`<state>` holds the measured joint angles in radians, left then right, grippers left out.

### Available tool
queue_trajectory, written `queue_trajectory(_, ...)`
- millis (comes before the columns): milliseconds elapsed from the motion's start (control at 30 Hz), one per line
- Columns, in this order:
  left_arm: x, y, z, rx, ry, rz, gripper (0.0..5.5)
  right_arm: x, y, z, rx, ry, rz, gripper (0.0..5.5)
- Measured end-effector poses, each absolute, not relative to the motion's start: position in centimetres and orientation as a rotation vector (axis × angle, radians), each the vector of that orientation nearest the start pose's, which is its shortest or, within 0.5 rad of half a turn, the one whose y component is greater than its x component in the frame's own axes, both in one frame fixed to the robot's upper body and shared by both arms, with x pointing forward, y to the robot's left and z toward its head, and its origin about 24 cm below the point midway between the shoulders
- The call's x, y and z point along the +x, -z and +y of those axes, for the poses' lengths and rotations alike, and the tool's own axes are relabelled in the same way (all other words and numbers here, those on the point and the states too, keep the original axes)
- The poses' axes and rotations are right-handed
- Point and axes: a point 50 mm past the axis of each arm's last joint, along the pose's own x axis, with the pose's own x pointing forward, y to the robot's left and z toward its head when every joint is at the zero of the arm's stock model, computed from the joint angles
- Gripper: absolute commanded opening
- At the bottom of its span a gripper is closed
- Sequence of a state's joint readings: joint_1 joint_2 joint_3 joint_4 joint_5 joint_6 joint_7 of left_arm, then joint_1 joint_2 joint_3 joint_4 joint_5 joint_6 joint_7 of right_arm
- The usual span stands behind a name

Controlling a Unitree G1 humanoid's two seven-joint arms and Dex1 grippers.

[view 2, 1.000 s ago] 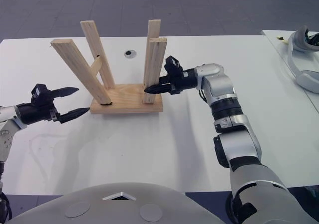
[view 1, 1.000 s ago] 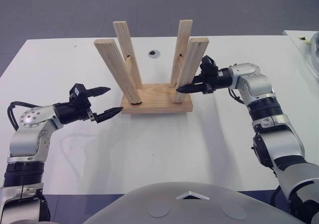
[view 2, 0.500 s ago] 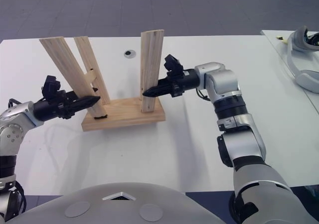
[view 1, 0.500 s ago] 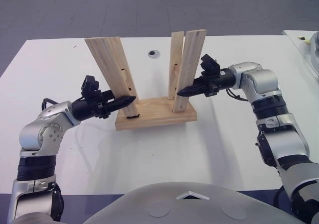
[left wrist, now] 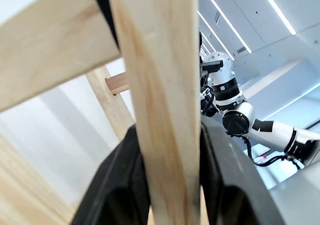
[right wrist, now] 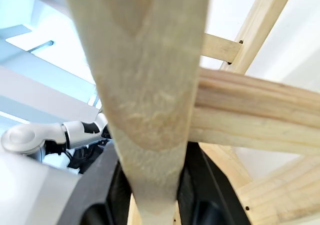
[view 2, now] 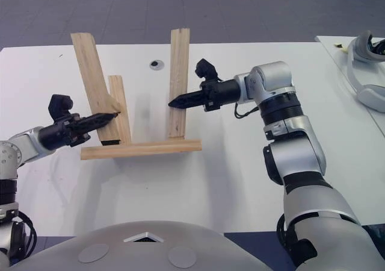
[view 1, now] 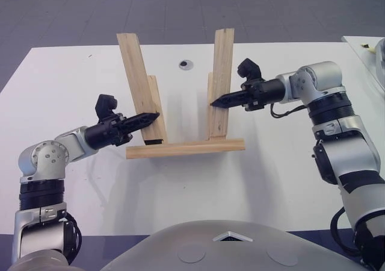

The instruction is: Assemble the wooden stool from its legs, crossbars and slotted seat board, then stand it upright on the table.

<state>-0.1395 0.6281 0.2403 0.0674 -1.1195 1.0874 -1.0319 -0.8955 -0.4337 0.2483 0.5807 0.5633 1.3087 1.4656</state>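
Left pincer (view 1: 153, 115) and right pincer (view 1: 215, 102) each clamp the stool (view 1: 186, 148), legs (view 1: 133, 63) pointing up.

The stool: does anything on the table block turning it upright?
Nothing visible does. The left gripper and right gripper grip the stool by its legs; a small dark disc lies behind it, apart.

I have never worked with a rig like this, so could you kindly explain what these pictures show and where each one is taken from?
This is a humanoid robot with two arms. Two pictures come from its head, looking down over a white table. The other two come from cameras on its wrists, very close up. The wooden stool is turned over, seat board low and legs pointing up. The left gripper pinches one leg, and the right gripper pinches another leg.
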Motion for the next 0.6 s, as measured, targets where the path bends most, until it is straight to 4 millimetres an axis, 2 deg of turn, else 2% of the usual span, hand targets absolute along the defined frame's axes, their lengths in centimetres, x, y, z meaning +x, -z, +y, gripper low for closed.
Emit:
queue_trajectory(200, 24.0, -8.3, 22.9, -1.057, 1.036, 0.485, 1.09, 31.9, -11.6, -12.4, 0.788, -1.347, 1.019, 1.05)
queue_trajectory(233, 24.0, -8.2, 22.8, -1.062, 1.033, 0.484, 1.44, 32.0, -11.5, -12.4, 0.798, -1.338, 1.019, 1.46)
queue_trajectory(400, 24.6, -8.0, 21.2, -1.058, 1.024, 0.506, 2.04, 32.4, -11.2, -12.2, 0.779, -1.274, 1.042, 2.19)
queue_trajectory(533, 24.6, -8.4, 21.1, -1.02, 1.028, 0.496, 2.66, 32.4, -11.2, -12.3, 0.812, -1.291, 1.035, 2.86)
queue_trajectory(600, 24.5, -8.7, 21.6, -1.003, 1.001, 0.464, 3.06, 32.4, -11.5, -12.8, 0.821, -1.304, 1.024, 2.98)
